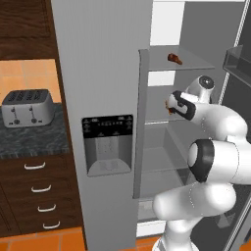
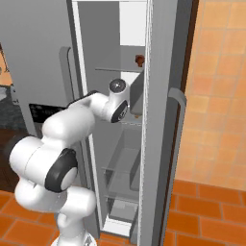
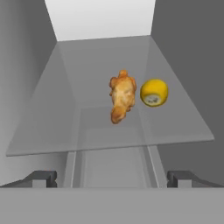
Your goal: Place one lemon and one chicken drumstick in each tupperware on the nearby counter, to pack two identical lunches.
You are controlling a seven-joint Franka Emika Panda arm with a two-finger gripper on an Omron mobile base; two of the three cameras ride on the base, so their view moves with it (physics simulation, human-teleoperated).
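On a glass fridge shelf (image 3: 48,131) lie a golden-brown chicken drumstick (image 3: 121,97) and, just to its right, a yellow lemon (image 3: 154,92). My gripper (image 3: 112,179) hangs in front of that shelf, short of both, open with nothing between its tips. The white arm (image 1: 215,122) reaches into the open fridge at middle-shelf height. Another drumstick (image 1: 174,58) (image 2: 139,60) lies on the shelf above. The dark counter (image 1: 29,137) sits left of the fridge. The tupperware is out of view.
A silver four-slot toaster (image 1: 28,107) stands on the counter over brown drawers (image 1: 41,196). The closed fridge door with its dispenser (image 1: 107,144) is left of the arm. The open fridge door (image 2: 161,120) stands edge-on at the right, with door bins (image 1: 238,59) beside the arm.
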